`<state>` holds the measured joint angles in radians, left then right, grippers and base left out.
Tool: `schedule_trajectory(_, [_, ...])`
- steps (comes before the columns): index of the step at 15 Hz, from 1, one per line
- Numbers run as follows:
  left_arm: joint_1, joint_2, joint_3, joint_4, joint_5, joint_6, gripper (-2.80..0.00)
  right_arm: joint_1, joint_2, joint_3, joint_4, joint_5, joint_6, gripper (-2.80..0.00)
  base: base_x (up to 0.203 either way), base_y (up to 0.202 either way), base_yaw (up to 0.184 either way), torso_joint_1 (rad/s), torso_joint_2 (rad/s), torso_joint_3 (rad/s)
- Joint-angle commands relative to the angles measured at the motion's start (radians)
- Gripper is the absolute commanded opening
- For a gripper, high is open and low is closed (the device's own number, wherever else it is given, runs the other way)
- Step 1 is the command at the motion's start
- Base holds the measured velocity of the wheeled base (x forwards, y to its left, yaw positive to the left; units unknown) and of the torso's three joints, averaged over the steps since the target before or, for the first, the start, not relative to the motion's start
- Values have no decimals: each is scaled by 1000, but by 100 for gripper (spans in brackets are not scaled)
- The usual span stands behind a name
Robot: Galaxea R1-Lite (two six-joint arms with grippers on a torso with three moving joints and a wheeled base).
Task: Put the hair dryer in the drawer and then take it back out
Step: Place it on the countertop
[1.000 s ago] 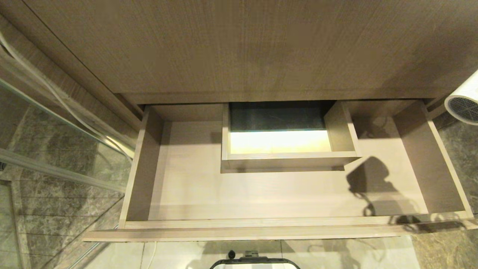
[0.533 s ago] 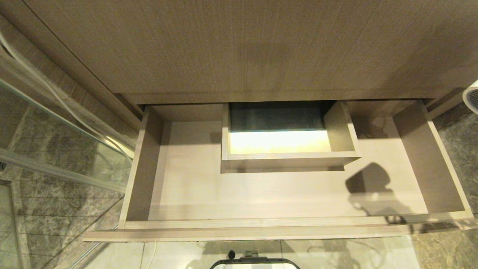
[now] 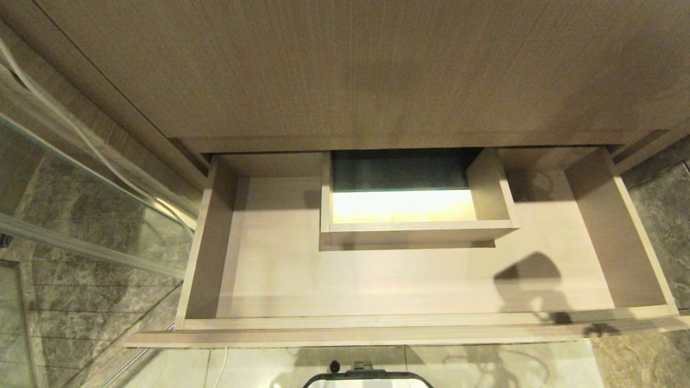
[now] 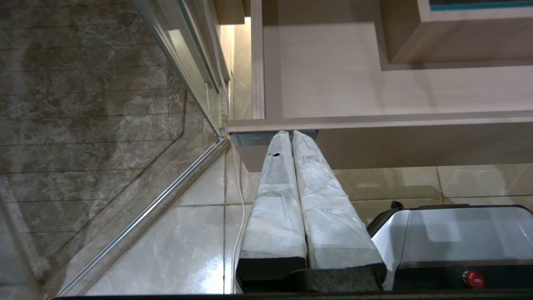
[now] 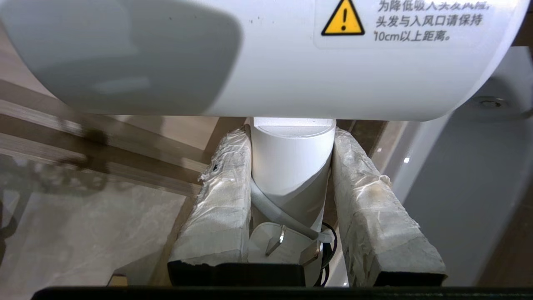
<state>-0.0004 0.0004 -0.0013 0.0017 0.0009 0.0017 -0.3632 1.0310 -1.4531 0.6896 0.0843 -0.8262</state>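
Right gripper clamped on hair dryer handle, beyond drawer edge.

Left hand: parked low, both white-wrapped fingers pressed flat together along their length, nothing between them, tips pointing toward 12 o'clock in its wrist view.

Right hand: out of the head view; seen only from its own wrist. Wrapped fingers stand apart at roughly 9 and 3 o'clock, clamped on the handle of the hair dryer, barrel lying crosswise beyond the fingertips.
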Motion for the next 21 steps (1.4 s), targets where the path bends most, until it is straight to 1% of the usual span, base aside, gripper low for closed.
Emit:
schedule_trajectory(1, [0, 1, 0, 0, 1, 0, -280, 0, -57, 28, -19, 3, -1, -280, 0, 0, 0, 234, -398, -142])
schedule_trajectory(3, [0, 0, 0, 0, 1, 0, -280, 0, -63, 35, -49, 6, -1, -280, 0, 0, 0, 267, -448, -171])
schedule_trajectory(7, [-1, 0, 0, 0, 1, 0, -280, 1, -52, 33, -74, 5, 2, -280, 0, 0, 0, 108, -483, -201])
schedule_trajectory(11, [-1, 0, 0, 0, 1, 0, -280, 2, -20, 26, -74, 5, 1, -280, 0, 0, 0, 433, -461, -207])
schedule_trajectory(15, [0, 0, 0, 0, 1, 0, -280, 2, 30, 8, -75, 4, 1, -280, 0, 0, 0, 96, -105, -41])
schedule_trajectory(17, [0, 0, 0, 0, 1, 0, -280, 1, 75, -27, -72, 2, 2, -280, 0, 0, 0, 15, -6, -7])
schedule_trajectory(21, [0, 1, 0, 0, 1, 0, -280, 1, 76, -43, -90, 5, 4, -280, 0, 0, 0, 0, 0, 0])
